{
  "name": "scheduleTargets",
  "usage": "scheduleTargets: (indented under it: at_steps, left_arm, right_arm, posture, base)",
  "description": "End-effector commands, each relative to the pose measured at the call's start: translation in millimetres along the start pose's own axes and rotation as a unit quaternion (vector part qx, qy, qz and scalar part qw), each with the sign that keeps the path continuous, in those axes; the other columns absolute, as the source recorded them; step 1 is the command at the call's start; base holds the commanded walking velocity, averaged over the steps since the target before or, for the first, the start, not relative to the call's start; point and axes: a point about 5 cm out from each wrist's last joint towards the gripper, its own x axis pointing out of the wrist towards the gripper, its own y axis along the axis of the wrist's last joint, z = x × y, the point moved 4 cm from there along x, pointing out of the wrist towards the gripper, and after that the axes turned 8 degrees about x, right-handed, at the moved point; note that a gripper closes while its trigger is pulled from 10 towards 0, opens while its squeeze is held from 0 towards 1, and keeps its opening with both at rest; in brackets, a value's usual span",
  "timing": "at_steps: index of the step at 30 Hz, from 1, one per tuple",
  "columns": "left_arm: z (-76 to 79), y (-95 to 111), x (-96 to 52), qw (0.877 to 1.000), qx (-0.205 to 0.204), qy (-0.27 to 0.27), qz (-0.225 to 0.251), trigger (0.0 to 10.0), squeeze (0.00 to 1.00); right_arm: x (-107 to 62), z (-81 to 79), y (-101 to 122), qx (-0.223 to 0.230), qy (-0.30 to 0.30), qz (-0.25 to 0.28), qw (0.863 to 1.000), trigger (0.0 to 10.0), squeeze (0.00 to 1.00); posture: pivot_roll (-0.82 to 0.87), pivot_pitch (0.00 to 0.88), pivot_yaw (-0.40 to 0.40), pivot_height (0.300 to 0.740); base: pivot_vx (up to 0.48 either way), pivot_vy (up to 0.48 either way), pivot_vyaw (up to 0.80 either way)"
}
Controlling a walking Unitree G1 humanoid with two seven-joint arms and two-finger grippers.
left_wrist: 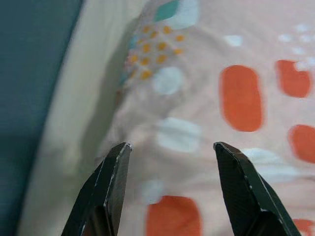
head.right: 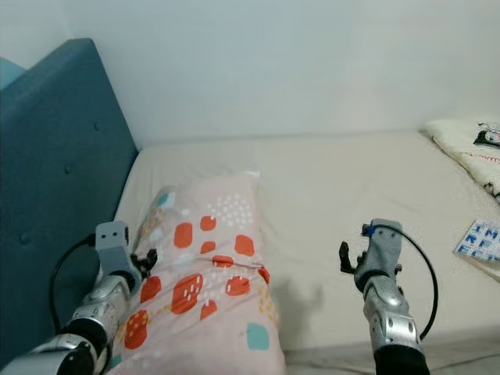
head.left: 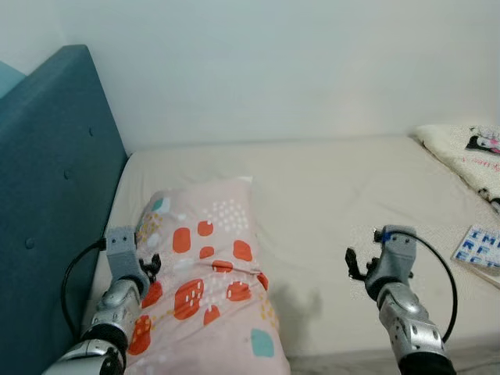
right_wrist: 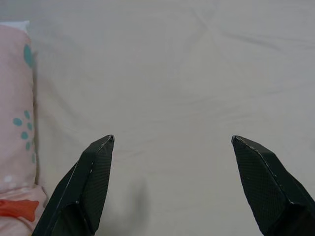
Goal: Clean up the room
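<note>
A pink pillow [head.left: 211, 273] with orange and teal patches lies on the cream bed sheet [head.left: 336, 203], close to the teal headboard. My left gripper [head.left: 153, 266] hovers at the pillow's left edge, open, with the pillowcase [left_wrist: 197, 113] just beyond its fingertips. My right gripper [head.left: 353, 262] is held over bare sheet to the right of the pillow, open and holding nothing. In the right wrist view the pillow's edge [right_wrist: 15, 123] lies off to one side of the wide-spread fingers [right_wrist: 93, 182].
A teal padded headboard [head.left: 55, 180] runs along the left. A white wall [head.left: 297, 62] stands behind the bed. A patterned cream blanket [head.left: 469, 156] lies at the far right, with a blue-and-white printed item [head.left: 478, 248] near the bed's right edge.
</note>
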Motion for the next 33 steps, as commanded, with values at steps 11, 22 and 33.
scheduleTargets:
  at_steps: [11,22,33]
  left_arm:
    - [-2.5,14,6.0,0.999,0.050,0.004,-0.001,10.0,0.00]
    - [23.6,29,10.6,0.998,0.017,-0.063,0.014,10.0,0.00]
    - [38.7,55,14.9,0.995,0.005,-0.092,0.047,10.0,0.00]
  right_arm:
    - [-7.2,0.7,18,0.014,0.010,0.026,1.000,10.0,0.00]
    - [-14.5,-20.2,36,0.037,0.053,0.058,0.996,10.0,0.00]
    - [-27.3,-34.6,55,0.051,0.093,0.100,0.989,10.0,0.00]
  posture:
    - [-0.10,0.194,0.015,0.645]
    - [-0.09,0.234,0.008,0.605]
    - [-0.10,0.287,0.023,0.580]
  base:
    - [0.000,0.000,0.00]
    - [0.000,0.000,0.00]
    - [0.000,0.000,0.00]
